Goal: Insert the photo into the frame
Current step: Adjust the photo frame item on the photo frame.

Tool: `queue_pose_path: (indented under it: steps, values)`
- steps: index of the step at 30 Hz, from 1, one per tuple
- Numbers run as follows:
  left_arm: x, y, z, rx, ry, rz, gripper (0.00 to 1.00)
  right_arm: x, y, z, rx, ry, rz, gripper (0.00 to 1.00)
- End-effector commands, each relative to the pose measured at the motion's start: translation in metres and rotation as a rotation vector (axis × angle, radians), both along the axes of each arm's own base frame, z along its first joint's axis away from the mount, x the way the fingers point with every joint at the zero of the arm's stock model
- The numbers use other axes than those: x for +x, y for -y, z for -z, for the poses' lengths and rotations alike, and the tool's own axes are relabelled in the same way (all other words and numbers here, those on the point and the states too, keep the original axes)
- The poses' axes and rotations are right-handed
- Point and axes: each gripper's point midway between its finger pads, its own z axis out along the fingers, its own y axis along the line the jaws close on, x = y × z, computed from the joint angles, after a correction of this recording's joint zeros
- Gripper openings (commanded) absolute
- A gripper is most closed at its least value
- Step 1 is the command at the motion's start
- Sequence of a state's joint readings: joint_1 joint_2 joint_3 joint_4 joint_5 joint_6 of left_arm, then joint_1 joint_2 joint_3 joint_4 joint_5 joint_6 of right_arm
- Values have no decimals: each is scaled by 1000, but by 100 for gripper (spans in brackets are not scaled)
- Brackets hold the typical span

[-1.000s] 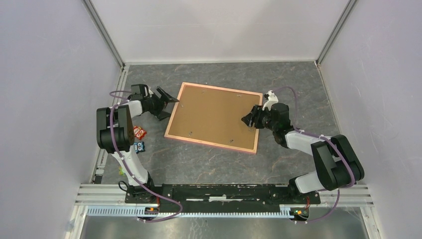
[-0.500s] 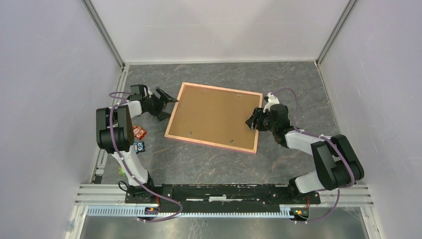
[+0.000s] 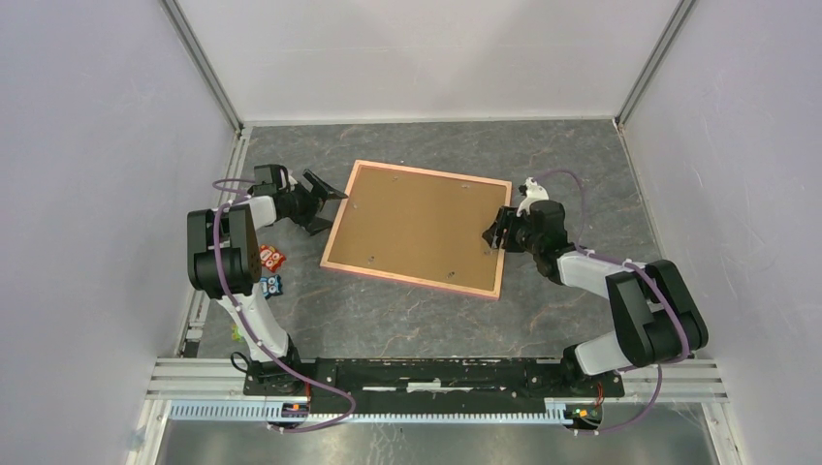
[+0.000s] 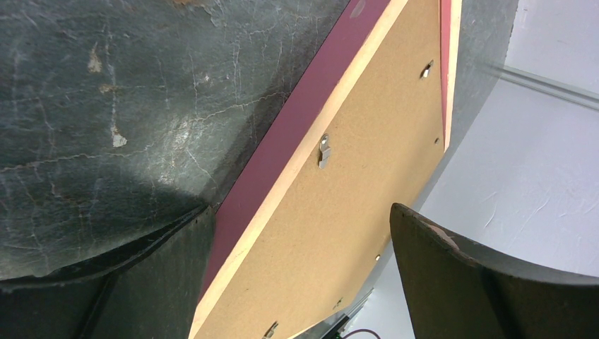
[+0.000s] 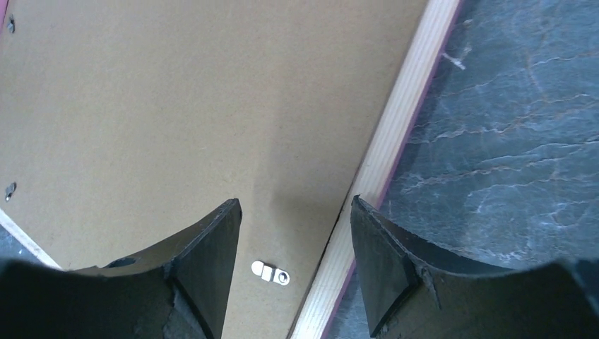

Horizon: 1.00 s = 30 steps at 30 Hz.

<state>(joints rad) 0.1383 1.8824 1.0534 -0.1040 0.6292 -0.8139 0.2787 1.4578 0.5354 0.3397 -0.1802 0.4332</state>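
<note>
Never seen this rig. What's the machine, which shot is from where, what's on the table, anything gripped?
Two small robot arms are bolted at the near edge of a grey table. The wide shot looks down from above and behind them. The other two come from a camera on each wrist, so the black wedges at the bottom are that arm's own fingers. A pink frame lies face down on the table, its brown backing board up, with small metal clips. The left gripper stands open at the frame's left edge. The right gripper stands open over the right edge, above one of the clips. Neither holds anything. Some small coloured items lie by the left arm, too small to identify. No photo shows in any view.
</note>
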Motion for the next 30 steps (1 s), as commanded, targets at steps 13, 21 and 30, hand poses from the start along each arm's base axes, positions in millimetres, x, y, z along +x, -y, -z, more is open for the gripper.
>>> queue_pose_path:
  steps: [13,21,30]
  values:
    - [0,2,-9,-19,-2,-21,99,6,-45,-6,212,58,-214,61]
    - [0,10,-10,-17,9,6,99,17,-43,-29,146,199,-258,69]
    - [-1,20,-16,8,30,48,100,5,-73,-70,231,363,-404,69]
